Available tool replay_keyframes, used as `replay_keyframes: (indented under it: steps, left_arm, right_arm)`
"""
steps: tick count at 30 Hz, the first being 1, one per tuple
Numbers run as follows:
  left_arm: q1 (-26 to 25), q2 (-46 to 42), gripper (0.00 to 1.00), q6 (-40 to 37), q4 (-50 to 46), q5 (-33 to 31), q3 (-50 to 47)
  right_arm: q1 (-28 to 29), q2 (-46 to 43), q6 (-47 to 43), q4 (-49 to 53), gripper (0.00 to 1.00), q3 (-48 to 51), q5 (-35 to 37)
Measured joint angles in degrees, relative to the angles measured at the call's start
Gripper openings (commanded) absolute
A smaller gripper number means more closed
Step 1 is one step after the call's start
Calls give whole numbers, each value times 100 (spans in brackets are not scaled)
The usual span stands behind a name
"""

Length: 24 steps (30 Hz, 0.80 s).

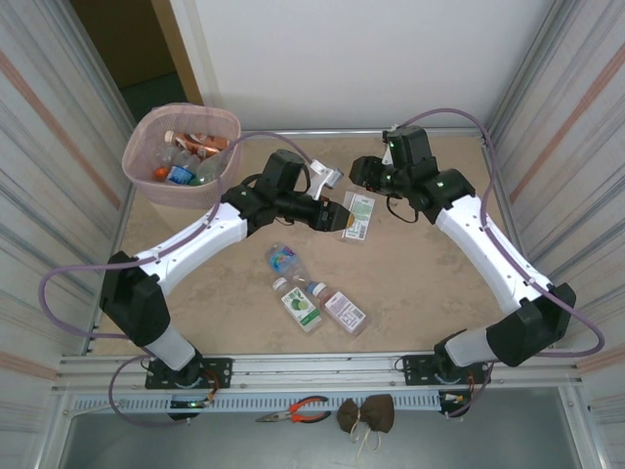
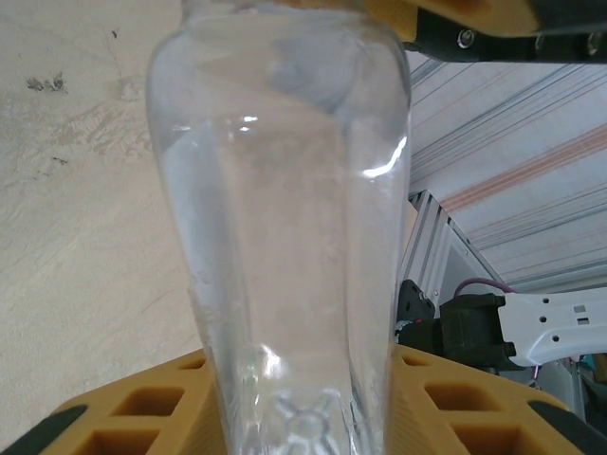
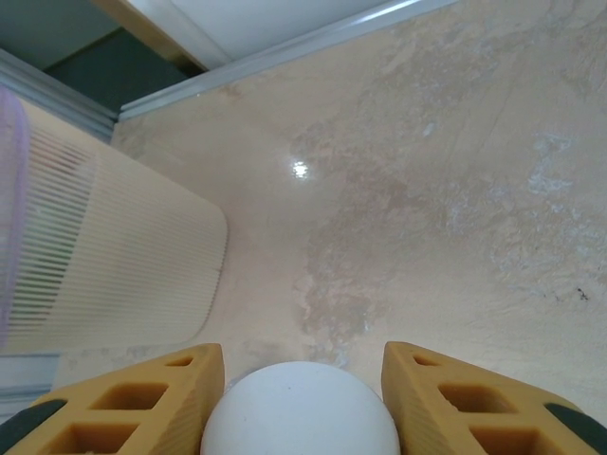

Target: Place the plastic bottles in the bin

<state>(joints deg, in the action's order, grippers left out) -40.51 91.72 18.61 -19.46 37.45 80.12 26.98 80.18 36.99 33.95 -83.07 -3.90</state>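
A clear plastic bottle [image 1: 358, 217] with a white and green label hangs above the table's middle, between my two grippers. My left gripper [image 1: 342, 219] is closing on its lower body; in the left wrist view both yellow fingers [image 2: 142, 403] flank the clear bottle [image 2: 285, 237] near its base. My right gripper [image 1: 364, 188] stands at the other end, its fingers [image 2: 474, 19] showing past the bottle's neck. The bottle's white cap [image 3: 299, 412] sits between the right gripper's [image 3: 303, 379] jaws, which are open with a small gap on the right side. The pink bin [image 1: 146, 132] stands far left.
Three more bottles lie on the table: a crumpled clear one [image 1: 283, 259], one with a green label [image 1: 301, 303], one with a pink label [image 1: 342, 313]. The bin holds several bottles [image 1: 186, 156]. Its ribbed wall [image 3: 114, 265] shows left of the right gripper. Pliers [image 1: 298, 412] lie on the front rail.
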Motion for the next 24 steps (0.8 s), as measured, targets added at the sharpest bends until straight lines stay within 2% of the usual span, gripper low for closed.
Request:
replay_keyframes:
  steps: [4, 7, 15, 24]
  left_arm:
    - [0, 0, 38, -70, -107, -57, 42]
    - [0, 0, 37, -142, -234, -140, 122]
    - [278, -232, 35, -234, -391, -280, 282]
    - [1209, -793, 31, -74, -673, -498, 682]
  right_arm:
    - [-96, -177, -26, -13, 67, 11, -55]
    - [-160, -356, -33, -11, 73, 11, -72]
    - [-402, -927, -98, 48, 77, 11, -24]
    - [-815, -1519, -170, 271, 78, 195, 81]
